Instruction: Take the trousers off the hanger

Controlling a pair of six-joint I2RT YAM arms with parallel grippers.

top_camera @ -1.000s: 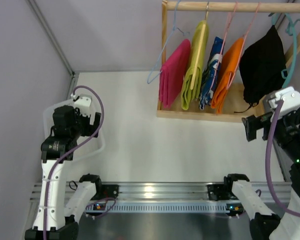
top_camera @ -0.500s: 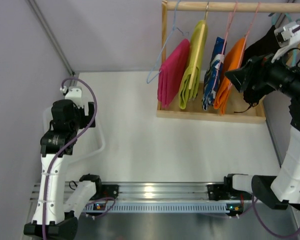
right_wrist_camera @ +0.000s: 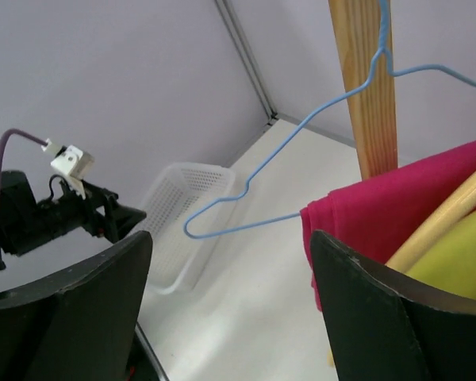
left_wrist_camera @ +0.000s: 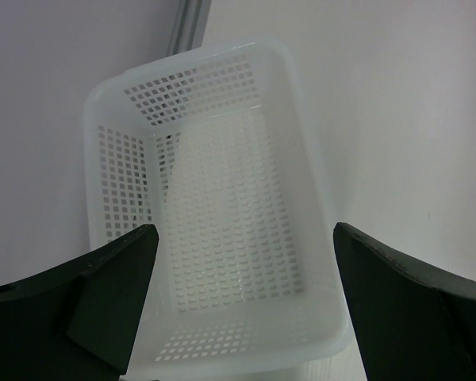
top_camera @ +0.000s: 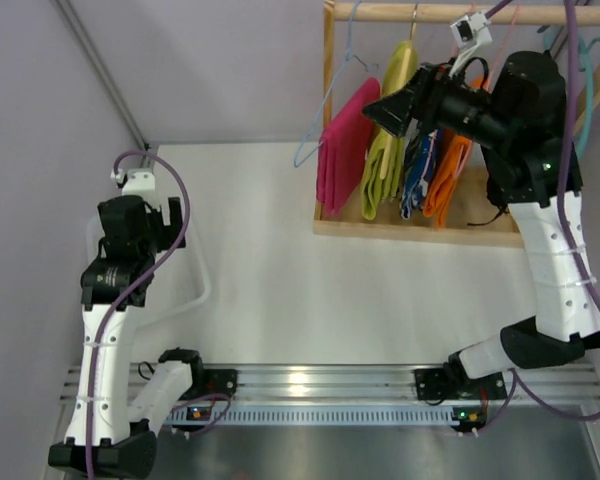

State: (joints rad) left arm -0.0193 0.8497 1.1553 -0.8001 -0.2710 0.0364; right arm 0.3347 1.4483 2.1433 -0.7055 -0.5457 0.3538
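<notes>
Here, at one o'clock, the right gripper (top_camera: 376, 108) hovers with jaws spread and empty beside the magenta trousers (top_camera: 345, 145), which are draped on a blue wire hanger (right_wrist_camera: 246, 190). The lime trousers (top_camera: 385, 150) hang just beyond. A good move is probably to pinch the pink fold low, then draw it towards nine o'clock. The left gripper (left_wrist_camera: 238, 305) hangs open above the white basket (left_wrist_camera: 230, 214). The hanger's bar is hidden under cloth, and which pair is meant is unclear.

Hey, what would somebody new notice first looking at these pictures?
Bright folded clothes hang in a row on the wooden rack at the far right: magenta trousers, lime trousers, a blue cloth, an orange cloth. The right gripper hovers open by the magenta pair. A white mesh basket sits at left.
</notes>
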